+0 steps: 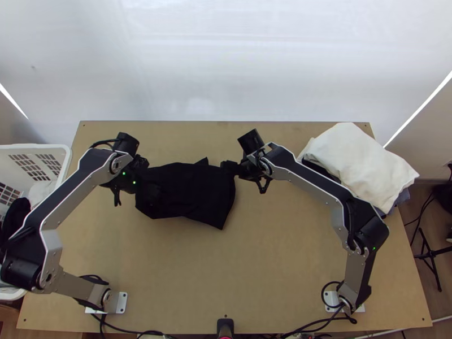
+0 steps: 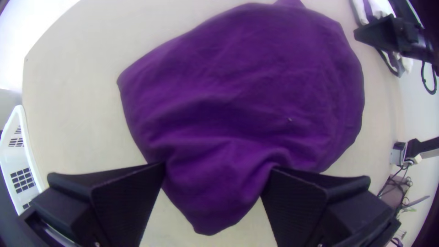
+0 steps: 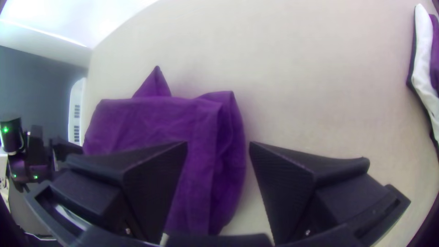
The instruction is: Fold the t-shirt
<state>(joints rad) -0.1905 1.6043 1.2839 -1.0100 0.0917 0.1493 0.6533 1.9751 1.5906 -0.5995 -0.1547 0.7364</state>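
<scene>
In the top view, we see the dark t-shirt (image 1: 189, 192) lying on the light wooden table (image 1: 282, 254), gathered into a compact, partly folded bundle, with a pointed corner sticking out on its far side. Our left gripper (image 1: 141, 174) is at the t-shirt's left end, and our right gripper (image 1: 230, 167) is at its right end, toward the far side. Well to the right of the t-shirt is a pile topped by a white cloth (image 1: 356, 164); to its left stands a white laundry basket (image 1: 34, 147).

In the left wrist view, we find the left gripper (image 2: 217, 167) with its fingers spread wide. A rumpled, tapering part of the t-shirt shows between them, and they are not closed on it; whether they touch it, we cannot tell.

In the right wrist view, the right gripper (image 3: 218, 144) has its fingers parted too, with a clear gap. The t-shirt's layered right edge shows between and below them, unpinched; we cannot tell whether either finger touches the cloth.
</scene>
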